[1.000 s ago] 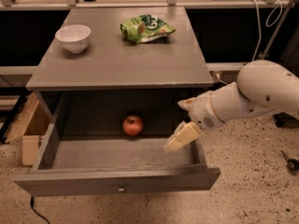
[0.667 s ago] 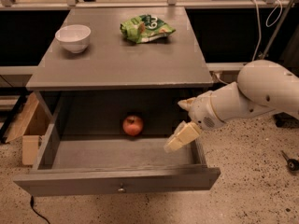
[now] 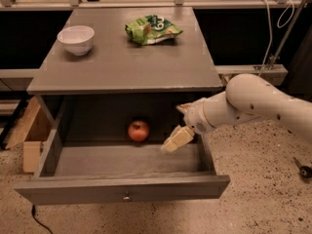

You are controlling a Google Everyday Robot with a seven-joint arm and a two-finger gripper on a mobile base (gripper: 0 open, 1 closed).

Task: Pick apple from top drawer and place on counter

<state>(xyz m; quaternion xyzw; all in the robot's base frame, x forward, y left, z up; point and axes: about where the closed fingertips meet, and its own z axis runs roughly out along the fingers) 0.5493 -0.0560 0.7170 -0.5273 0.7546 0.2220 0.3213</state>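
The apple (image 3: 139, 130), small and red, lies at the back middle of the open top drawer (image 3: 122, 185), whose front panel carries a small metal knob. The grey counter (image 3: 122, 65) is the cabinet's top, directly above the drawer. My gripper (image 3: 180, 125) reaches in from the right on a white arm (image 3: 258, 104). It is inside the drawer's right part, a short way to the right of the apple and not touching it. Its two pale fingers (image 3: 177, 139) stand apart, one above the other, open and empty.
A white bowl (image 3: 76, 39) stands at the counter's back left and a green snack bag (image 3: 151, 29) at the back middle. A cardboard box (image 3: 30, 130) sits on the floor left of the cabinet. Dark shelving and a metal rail run behind.
My gripper has moved a little to the left inside the drawer, closer to the apple. The apple, the bowl and the bag have not moved.
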